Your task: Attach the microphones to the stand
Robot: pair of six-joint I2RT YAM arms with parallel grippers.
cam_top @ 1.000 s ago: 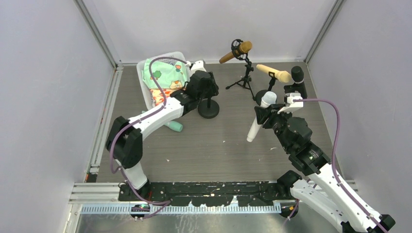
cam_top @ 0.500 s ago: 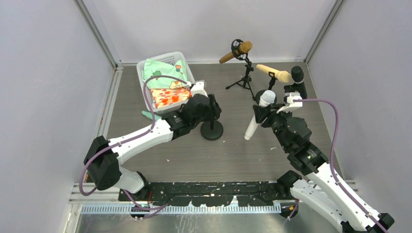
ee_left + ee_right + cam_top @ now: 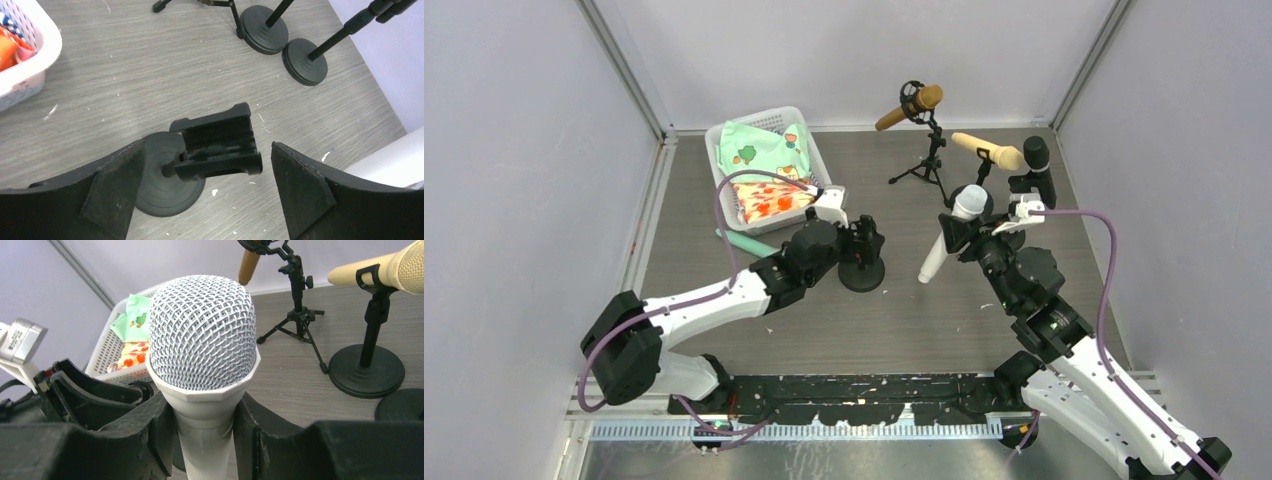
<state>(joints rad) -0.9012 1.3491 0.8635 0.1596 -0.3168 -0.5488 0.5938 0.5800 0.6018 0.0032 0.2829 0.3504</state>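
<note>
Microphone (image 3: 202,335), white, in right end effector (image 3: 204,432)

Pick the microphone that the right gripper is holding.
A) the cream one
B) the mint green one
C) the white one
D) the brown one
C: the right gripper is shut on the white microphone, clamping its handle just below the mesh head.

A grey wood-grain table (image 3: 894,300) is recorded. On it are set a white basket (image 3: 769,117) far left, a mint green microphone (image 3: 746,242) lying just beside it, a round-based stand (image 3: 861,272) centrally, and a tripod stand (image 3: 927,165) far centre.
</note>
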